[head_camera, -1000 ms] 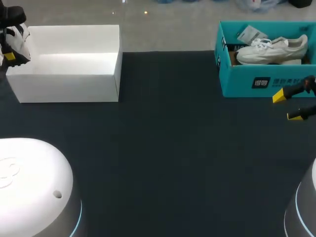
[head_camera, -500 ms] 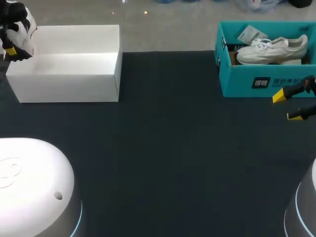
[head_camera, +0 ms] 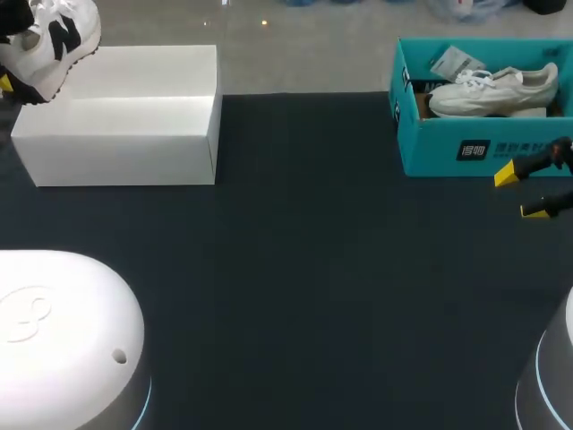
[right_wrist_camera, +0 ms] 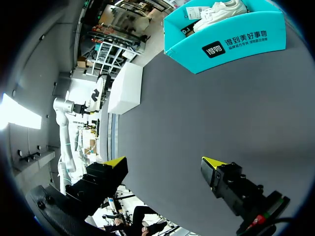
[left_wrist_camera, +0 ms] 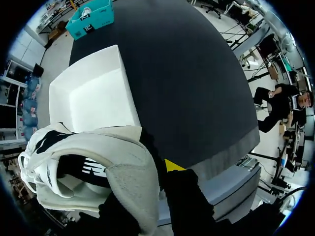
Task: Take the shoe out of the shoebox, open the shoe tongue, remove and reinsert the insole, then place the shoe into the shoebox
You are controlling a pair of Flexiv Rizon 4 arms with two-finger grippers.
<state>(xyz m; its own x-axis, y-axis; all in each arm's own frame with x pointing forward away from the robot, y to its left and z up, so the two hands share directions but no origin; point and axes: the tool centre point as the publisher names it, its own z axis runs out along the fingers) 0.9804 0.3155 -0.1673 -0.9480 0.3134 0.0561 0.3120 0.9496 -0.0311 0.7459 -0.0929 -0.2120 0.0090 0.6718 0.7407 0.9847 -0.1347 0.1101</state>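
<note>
A white shoe with black markings [head_camera: 55,38] hangs above the far left corner of the open white shoebox [head_camera: 125,134]. My left gripper [head_camera: 11,86] is shut on its heel end, mostly cut off by the view's left edge. In the left wrist view the shoe [left_wrist_camera: 93,162] fills the space at the gripper [left_wrist_camera: 147,171], one yellow tip showing beside the heel wall, and the white shoebox [left_wrist_camera: 96,96] lies below and ahead. My right gripper [head_camera: 522,192] stands open just in front of a teal box, and in its own view the right gripper [right_wrist_camera: 164,163] has nothing between its fingers.
The teal shoebox [head_camera: 466,148] at the far right holds a white laced shoe [head_camera: 492,90] and a paper tag; the right wrist view shows the teal shoebox [right_wrist_camera: 231,44] ahead. The dark table [head_camera: 313,269] spreads between the boxes. My arms' white bases [head_camera: 63,340] stand at the near corners.
My left gripper has lifted the shoe up and turned it, bringing more of it into view above the white box. The right arm has not moved.
</note>
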